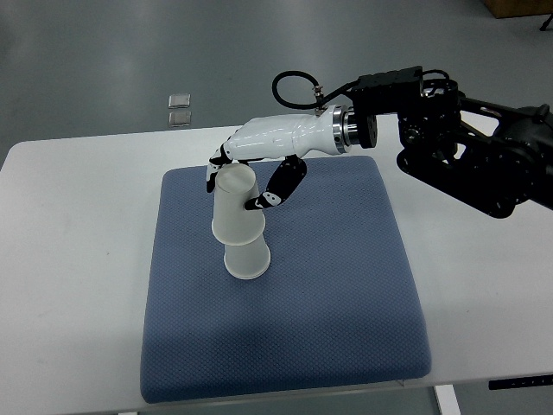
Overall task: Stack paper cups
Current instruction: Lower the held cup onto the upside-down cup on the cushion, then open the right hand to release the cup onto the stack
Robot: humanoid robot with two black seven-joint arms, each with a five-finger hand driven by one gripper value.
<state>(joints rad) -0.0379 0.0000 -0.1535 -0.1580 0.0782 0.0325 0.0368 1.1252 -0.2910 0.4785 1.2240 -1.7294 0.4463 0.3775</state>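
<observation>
Two white paper cups stand on the blue mat (346,285), both mouth down. The upper cup (236,207) sits tilted over the lower cup (247,258), covering its top part. My right hand (244,177), white with black finger joints, reaches in from the right and has its fingers curled around the upper cup: fingers (218,164) at its top left, thumb (278,188) on its right side. The left arm does not show.
The mat lies on a white table (69,259). Two small square tiles (180,108) lie on the grey floor beyond the table's far edge. The black right arm (467,147) hangs over the mat's far right corner.
</observation>
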